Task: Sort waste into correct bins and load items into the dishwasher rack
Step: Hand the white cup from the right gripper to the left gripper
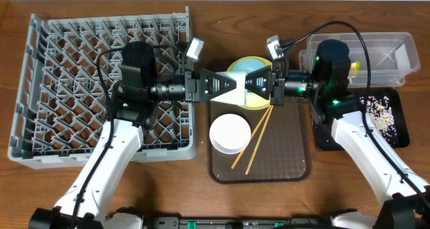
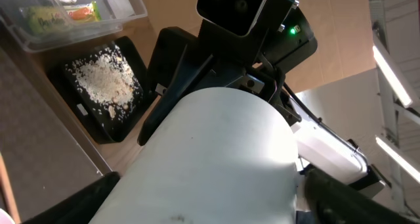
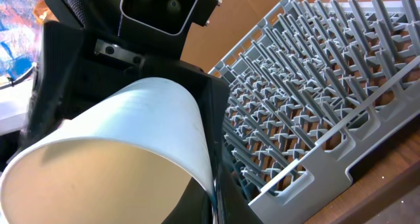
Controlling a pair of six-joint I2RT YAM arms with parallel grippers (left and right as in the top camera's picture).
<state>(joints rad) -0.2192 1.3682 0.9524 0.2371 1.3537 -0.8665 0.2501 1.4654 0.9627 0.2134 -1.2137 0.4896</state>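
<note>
Hanging over the middle of the table, the small white cup lies on its side between the two claws. The right gripper, reaching in from 3 o'clock, is pinched tight on the cup's rim. The left gripper faces it from 9 o'clock, fingers spread wide either side of the cup's body; whether they press it I cannot tell.

Beneath them, the pale yellow plate and light blue bowl sit at the 12 o'clock end of the brown tray. The pinkish-white bowl and two chopsticks lie toward 6 o'clock.

The grey rack fills the 9 o'clock side. At 2 o'clock the clear tub holds the wrapper. Just beside the tub, at 3 o'clock, the black tray holds white crumbs.
</note>
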